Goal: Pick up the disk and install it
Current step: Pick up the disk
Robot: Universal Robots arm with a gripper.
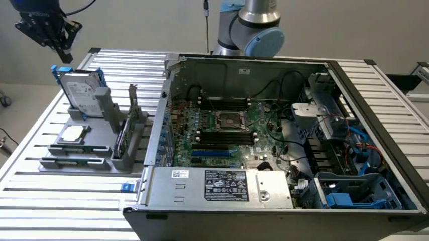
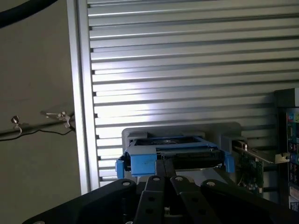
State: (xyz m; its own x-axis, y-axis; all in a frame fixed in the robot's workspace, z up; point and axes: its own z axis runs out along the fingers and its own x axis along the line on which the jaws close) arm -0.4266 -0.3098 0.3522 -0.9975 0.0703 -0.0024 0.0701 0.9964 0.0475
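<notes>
Jaws clenched, fingers pressed together with nothing between them: the gripper (image 1: 65, 56) hangs empty at the far end of the exterior view's left. In the wrist view the two black fingers (image 2: 159, 183) meet at the tips of the gripper (image 2: 166, 164), pointing down at the top edge of the disk (image 2: 174, 158) and clear of it.

The disk (image 1: 80, 93) stands upright on its edge just below the gripper, white label showing, with its blue bracket (image 1: 61, 71) framing the top. It sits in the far slot of a grey holder (image 1: 100, 165) on the slatted aluminium table (image 1: 47, 201).

Nearer on that holder lies a small square processor chip (image 1: 73, 133), flat. Just beside it, toward the exterior view's right, a circuit card (image 1: 130, 125) stands upright on edge.

Further to the exterior view's right is the open computer case (image 1: 375, 125), with the motherboard (image 1: 228, 135) exposed and the grey labelled power supply (image 1: 221, 187) along the near side. Beyond the far wall of the case rises the robot arm's base (image 1: 251, 25).
</notes>
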